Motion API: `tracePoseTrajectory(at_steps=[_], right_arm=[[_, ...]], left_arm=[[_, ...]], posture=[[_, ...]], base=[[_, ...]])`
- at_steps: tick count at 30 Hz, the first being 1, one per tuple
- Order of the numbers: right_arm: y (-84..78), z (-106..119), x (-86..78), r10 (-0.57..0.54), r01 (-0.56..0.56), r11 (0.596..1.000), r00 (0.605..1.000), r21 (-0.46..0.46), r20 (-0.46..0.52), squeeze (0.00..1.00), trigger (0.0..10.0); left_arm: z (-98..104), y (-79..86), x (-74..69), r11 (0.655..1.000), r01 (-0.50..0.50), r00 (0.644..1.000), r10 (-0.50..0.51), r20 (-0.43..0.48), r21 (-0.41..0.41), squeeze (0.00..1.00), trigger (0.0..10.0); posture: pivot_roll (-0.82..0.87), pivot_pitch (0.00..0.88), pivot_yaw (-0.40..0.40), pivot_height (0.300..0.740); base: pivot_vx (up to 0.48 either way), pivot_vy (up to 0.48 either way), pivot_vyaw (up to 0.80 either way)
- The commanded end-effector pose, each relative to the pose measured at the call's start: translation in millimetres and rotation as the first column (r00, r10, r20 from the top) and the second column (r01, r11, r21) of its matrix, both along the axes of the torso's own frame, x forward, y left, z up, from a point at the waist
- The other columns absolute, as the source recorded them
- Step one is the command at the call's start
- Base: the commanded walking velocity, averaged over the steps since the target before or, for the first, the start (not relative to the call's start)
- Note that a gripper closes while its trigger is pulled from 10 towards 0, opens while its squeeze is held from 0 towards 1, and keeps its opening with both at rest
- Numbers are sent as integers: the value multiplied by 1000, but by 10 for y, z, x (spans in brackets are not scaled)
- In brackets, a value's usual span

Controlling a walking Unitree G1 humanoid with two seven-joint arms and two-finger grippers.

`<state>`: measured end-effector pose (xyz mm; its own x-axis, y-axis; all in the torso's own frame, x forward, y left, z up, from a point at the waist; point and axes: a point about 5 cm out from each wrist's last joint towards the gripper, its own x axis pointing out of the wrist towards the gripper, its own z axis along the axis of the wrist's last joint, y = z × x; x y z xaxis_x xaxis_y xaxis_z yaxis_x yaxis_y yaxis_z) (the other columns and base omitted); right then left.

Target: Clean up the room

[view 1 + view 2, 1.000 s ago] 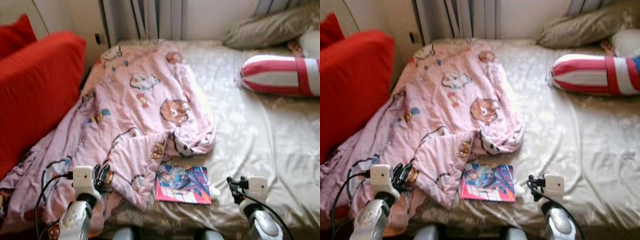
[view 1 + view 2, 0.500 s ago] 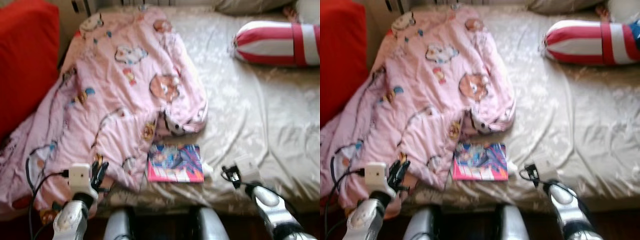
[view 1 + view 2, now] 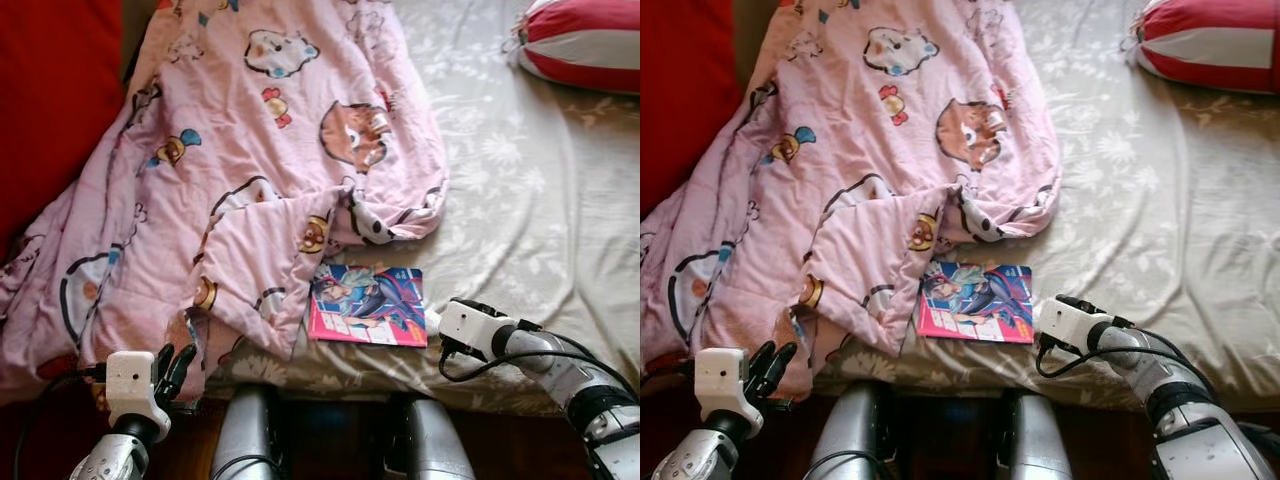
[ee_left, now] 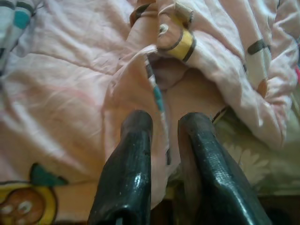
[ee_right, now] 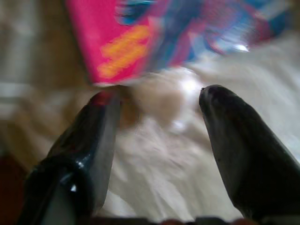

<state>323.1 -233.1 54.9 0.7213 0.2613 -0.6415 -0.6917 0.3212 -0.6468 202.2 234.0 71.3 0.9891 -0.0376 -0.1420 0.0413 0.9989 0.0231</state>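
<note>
a pink magazine [image 3: 367, 305] lies flat on the bed [image 3: 520, 200] near its front edge, one side just tucked against the fold of a pink cartoon blanket [image 3: 250, 180] that sprawls across the bed's left half. a striped bolster [image 3: 585, 45] sits well apart at the far right.

the right gripper [image 5: 154, 136] is low over the sheet just beside the magazine's right edge, its fingers [image 5: 243, 154] spread wide with a small crumpled white thing between their tips; nothing is held. the left gripper [image 4: 161, 140] hovers at the blanket's hanging hem by the bed edge, fingers nearly together with a thin fold of cloth between them, though i cannot tell whether it is really pinched.

my guess is the magazine is the next pick. it lies flush on soft bedding, so the fingers may skid over the cover or scoop up sheet instead of paper. a grip on one corner could let it bend, fan open and slip out. if the left gripper drags the blanket, that fold could slide over the magazine or nudge it off the edge.
</note>
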Motion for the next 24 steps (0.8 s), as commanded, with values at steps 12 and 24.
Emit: tracePoseTrajectory(at_steps=[12, 24], right_arm=[[-97, 46, 31, 16, -19, 994, 1000, -111, -22, 0, 10000], [-153, 119, 68, -12, 12, 994, 1000, -104, 5, 0, 10000]], left_arm=[[37, 121, -182, 1000, -24, 997, 25, -77, 18, 0, 10000], [56, 125, -138, 1000, -11, 996, 13, -85, 21, 0, 10000]], posture=[[202, 421, 62, 630], [196, 416, 74, 630]], base=[[0, 0, 0], [0, 0, 0]])
